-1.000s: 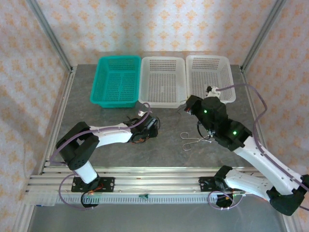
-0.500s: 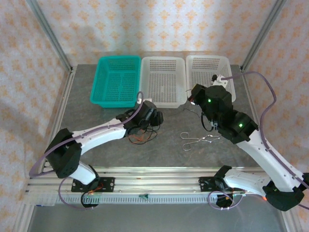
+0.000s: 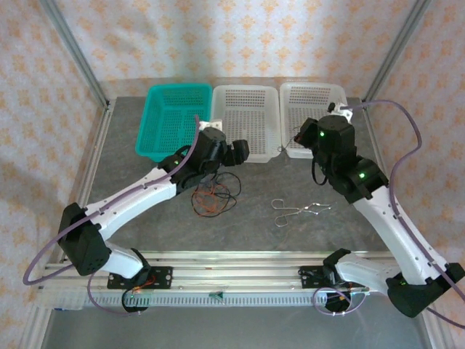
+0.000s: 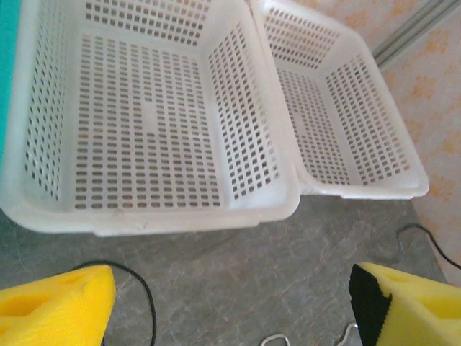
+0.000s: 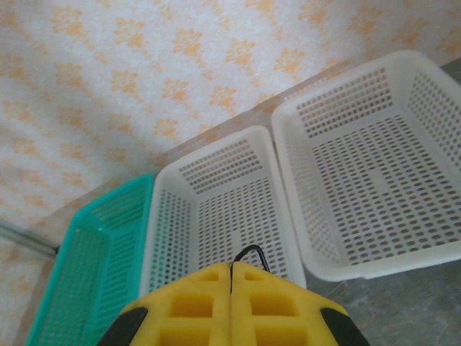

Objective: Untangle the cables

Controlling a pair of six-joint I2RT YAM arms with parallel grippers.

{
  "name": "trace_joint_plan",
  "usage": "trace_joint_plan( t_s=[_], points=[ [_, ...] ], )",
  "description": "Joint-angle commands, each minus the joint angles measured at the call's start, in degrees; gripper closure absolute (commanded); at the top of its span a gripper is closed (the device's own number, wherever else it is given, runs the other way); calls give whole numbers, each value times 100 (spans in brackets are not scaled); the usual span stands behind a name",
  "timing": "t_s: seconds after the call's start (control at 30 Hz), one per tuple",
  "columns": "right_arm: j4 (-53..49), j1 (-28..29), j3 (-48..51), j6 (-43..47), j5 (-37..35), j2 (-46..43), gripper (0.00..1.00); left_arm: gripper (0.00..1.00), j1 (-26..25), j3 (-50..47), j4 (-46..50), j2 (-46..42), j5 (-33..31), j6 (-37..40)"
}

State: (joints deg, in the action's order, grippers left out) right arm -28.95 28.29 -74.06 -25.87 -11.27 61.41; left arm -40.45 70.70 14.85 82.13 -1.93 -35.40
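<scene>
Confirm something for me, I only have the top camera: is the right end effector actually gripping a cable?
Observer: Yes. The right wrist camera shows the right end effector shut, with a thin black cable looping out from between its yellow pads.
Operator: And the left one?
Observer: On the left wrist camera the left end effector is wide open, holding nothing.
Operator: Any cable near it?
Observer: A black strand curves on the table close by.

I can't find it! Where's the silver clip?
In the top view, the silver clip lies on the table, right of the cable tangle, in front of the white baskets.
</scene>
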Motion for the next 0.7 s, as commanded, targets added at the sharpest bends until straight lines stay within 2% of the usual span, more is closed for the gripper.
trace_joint_plan(
  t_s=[0.0,0.13,0.43,0.67],
  points=[
    [239,-334,-242,246,151,163,100,8,33,250,-366,-39,76,147],
    [179,-810,-470,288,325,502,100,3,71,414,-688,58,272,147],
    [473,-1740,-882,526,661,1399,100,3,116,880,-867,660,737,100],
    [674,-2142,-1266,673,820,2331,100,3,116,820,-1107,864,830,-13]
  ],
)
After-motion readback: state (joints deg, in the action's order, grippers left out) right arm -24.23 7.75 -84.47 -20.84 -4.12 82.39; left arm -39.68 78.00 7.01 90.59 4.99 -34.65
